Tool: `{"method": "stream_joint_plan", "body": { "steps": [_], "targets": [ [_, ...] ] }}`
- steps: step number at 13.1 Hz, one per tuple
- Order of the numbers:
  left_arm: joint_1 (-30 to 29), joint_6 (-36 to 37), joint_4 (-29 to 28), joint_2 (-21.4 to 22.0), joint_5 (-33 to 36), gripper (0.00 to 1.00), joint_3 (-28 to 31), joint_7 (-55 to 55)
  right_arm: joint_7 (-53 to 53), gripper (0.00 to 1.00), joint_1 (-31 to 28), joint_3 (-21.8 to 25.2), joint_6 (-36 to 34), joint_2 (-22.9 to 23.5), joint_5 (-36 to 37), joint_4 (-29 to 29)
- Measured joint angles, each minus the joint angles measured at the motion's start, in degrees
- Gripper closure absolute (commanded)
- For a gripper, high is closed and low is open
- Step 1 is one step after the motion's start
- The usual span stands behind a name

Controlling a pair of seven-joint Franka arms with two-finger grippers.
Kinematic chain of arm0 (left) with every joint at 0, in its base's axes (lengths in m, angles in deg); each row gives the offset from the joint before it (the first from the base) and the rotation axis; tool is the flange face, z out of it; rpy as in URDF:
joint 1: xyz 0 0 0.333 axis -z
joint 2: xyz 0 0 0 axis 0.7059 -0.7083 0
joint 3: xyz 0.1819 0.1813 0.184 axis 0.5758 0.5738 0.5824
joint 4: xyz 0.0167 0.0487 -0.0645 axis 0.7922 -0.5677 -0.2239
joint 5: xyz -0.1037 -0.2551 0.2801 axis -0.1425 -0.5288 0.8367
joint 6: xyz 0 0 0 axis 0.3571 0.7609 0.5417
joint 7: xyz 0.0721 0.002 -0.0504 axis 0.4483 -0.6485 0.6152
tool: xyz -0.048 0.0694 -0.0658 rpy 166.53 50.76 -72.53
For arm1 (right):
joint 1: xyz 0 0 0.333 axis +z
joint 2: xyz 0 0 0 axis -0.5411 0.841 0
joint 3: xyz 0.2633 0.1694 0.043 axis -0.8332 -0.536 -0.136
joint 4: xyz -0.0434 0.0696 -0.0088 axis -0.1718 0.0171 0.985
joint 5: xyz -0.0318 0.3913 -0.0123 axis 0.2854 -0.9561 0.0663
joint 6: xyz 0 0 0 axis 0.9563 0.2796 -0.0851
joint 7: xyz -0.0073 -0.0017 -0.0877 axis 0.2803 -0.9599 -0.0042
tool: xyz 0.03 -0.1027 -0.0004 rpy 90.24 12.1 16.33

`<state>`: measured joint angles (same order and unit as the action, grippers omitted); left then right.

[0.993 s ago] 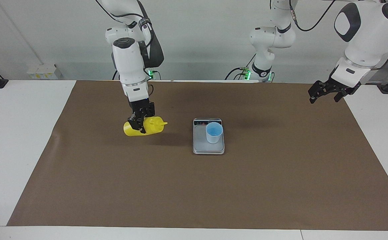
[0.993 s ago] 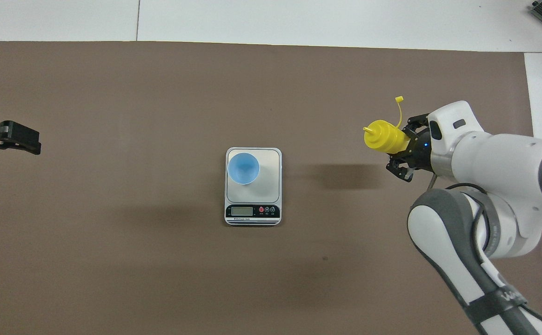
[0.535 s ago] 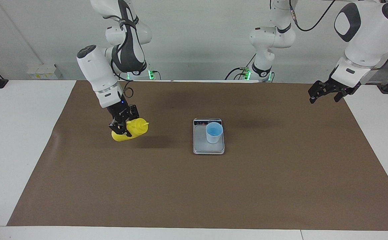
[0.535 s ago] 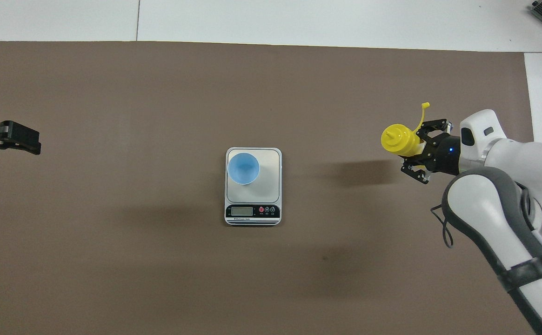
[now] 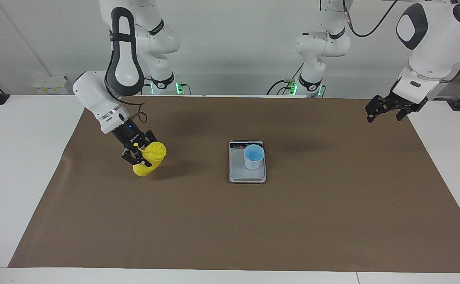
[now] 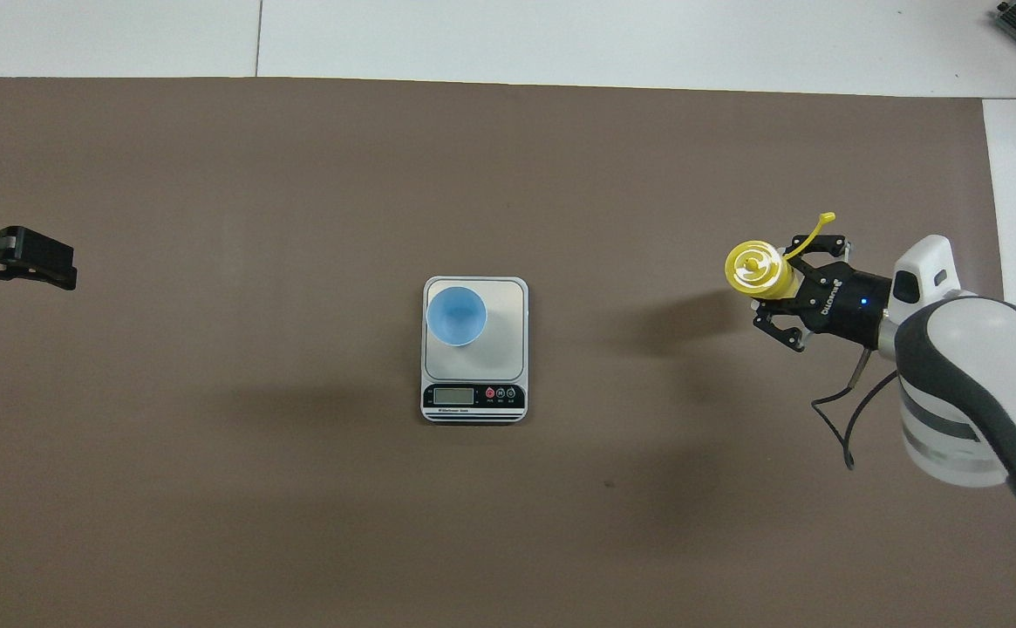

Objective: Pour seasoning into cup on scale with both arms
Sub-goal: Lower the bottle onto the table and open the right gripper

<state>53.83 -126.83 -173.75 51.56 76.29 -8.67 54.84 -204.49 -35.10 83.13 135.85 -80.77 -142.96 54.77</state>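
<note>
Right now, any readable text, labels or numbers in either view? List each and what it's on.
No text reads for certain.
Right gripper: white lettering on its black body, too small to read.
Scale: dark display strip with a blank-looking screen, three round buttons and a line of small print under them, all unreadable.
Seasoning bottle: no label visible.
Cup: no markings visible.

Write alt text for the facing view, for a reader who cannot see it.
The right arm's pincer grips a yellow squeeze bottle above the brown mat, toward the right arm's end of the table. A light blue cup stands on a silver-grey scale at the mat's middle. The left arm's pincer waits open over its own end.
</note>
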Motion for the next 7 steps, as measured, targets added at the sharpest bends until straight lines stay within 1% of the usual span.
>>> {"method": "stream_joint_plan", "body": {
  "steps": [3, 5, 7],
  "targets": [
    [0.00, 0.00, 0.00, 0.00, 0.00, 0.00, 0.00, 0.00, -5.46, 0.78, -3.67, -0.01, -5.82, 0.15, -3.90, 0.60],
    [0.00, 0.00, 0.00, 0.00, 0.00, 0.00, 0.00, 0.00, -7.85, 0.78, -6.73, 0.02, -9.70, 0.82, -4.31, 0.79],
    [0.00, 0.00, 0.00, 0.00, 0.00, 0.00, 0.00, 0.00, -9.08, 0.77, -8.53, 0.03, -12.13, 1.75, -4.37, 0.85]
  ]
}}
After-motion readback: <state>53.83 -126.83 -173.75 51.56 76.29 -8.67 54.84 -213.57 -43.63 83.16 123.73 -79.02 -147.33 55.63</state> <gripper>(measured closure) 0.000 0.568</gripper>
